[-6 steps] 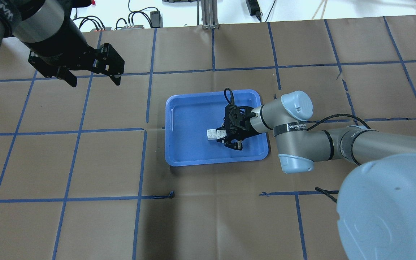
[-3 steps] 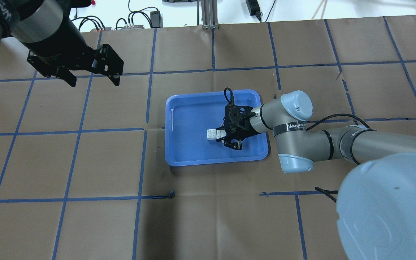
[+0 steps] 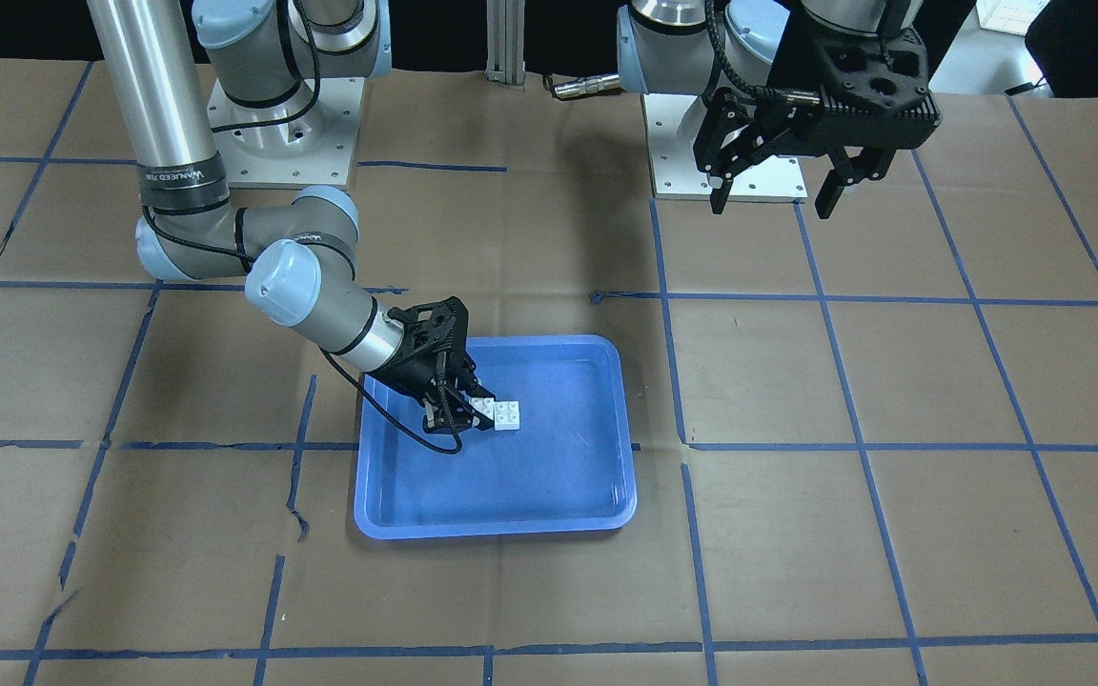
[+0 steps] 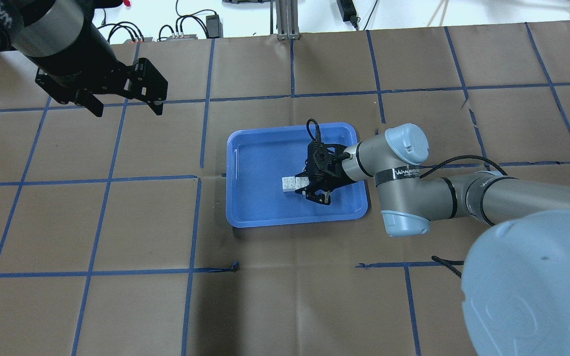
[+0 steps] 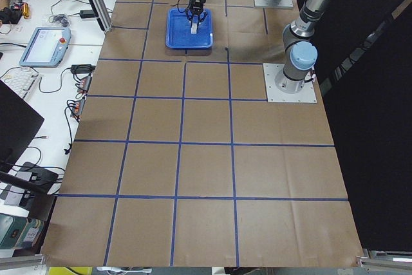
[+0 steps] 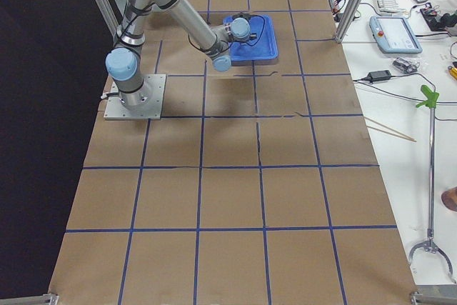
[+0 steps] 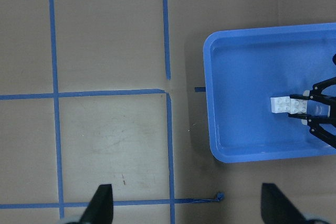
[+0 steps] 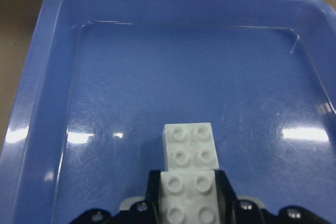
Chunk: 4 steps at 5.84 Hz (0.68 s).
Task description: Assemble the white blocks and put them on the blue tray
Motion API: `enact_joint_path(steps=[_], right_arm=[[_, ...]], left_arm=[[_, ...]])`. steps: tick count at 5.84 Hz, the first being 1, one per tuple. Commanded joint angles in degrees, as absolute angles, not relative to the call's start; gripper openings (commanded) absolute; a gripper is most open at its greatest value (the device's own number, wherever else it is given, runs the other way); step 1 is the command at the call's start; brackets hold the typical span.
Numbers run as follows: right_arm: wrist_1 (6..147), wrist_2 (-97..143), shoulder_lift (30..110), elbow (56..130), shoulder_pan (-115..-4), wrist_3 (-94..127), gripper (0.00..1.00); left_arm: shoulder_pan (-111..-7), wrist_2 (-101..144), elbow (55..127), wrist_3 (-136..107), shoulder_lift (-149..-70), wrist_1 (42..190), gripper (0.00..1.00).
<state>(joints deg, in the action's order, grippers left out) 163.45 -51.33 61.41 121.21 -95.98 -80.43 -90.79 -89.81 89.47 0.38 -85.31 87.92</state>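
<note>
The two white blocks [image 4: 291, 183] lie joined end to end on the floor of the blue tray [image 4: 290, 223], near its middle. My right gripper [image 4: 308, 186] reaches in from the tray's right side, shut on the nearer block. The right wrist view shows that block [image 8: 190, 198] between the dark fingers and the other block [image 8: 189, 148] sticking out ahead. The front view shows the blocks [image 3: 503, 415], the tray [image 3: 492, 530] and the right gripper [image 3: 470, 410]. My left gripper [image 4: 127, 110] hangs open and empty high over the table, far left of the tray; the front view shows it too [image 3: 771, 205].
Brown paper with a blue tape grid covers the table [image 4: 314, 296]. The arm bases are bolted on plates [image 3: 744, 162] at the robot's side. Cables and power bricks [image 4: 186, 29] lie beyond the far edge. The left wrist view shows the tray [image 7: 220, 150] at its right.
My left gripper has hardly moved. My right gripper and the blocks have hardly moved inside the tray.
</note>
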Motion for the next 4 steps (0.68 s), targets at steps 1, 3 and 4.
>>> enact_joint_path(steps=[1, 3, 4], right_arm=[[163.48, -50.98, 61.35, 121.2, -95.98, -80.51, 0.21], [163.48, -50.89, 61.17, 121.2, -95.98, -80.51, 0.21], [163.48, -50.71, 61.17, 121.2, -95.98, -80.07, 0.21]], left_arm=[[-90.26, -89.56, 89.38, 0.44, -85.34, 87.71, 0.99], [-90.26, -89.47, 89.38, 0.35, -85.17, 87.8, 0.99], [-90.26, -89.82, 89.38, 0.44, -84.99, 87.8, 0.99]])
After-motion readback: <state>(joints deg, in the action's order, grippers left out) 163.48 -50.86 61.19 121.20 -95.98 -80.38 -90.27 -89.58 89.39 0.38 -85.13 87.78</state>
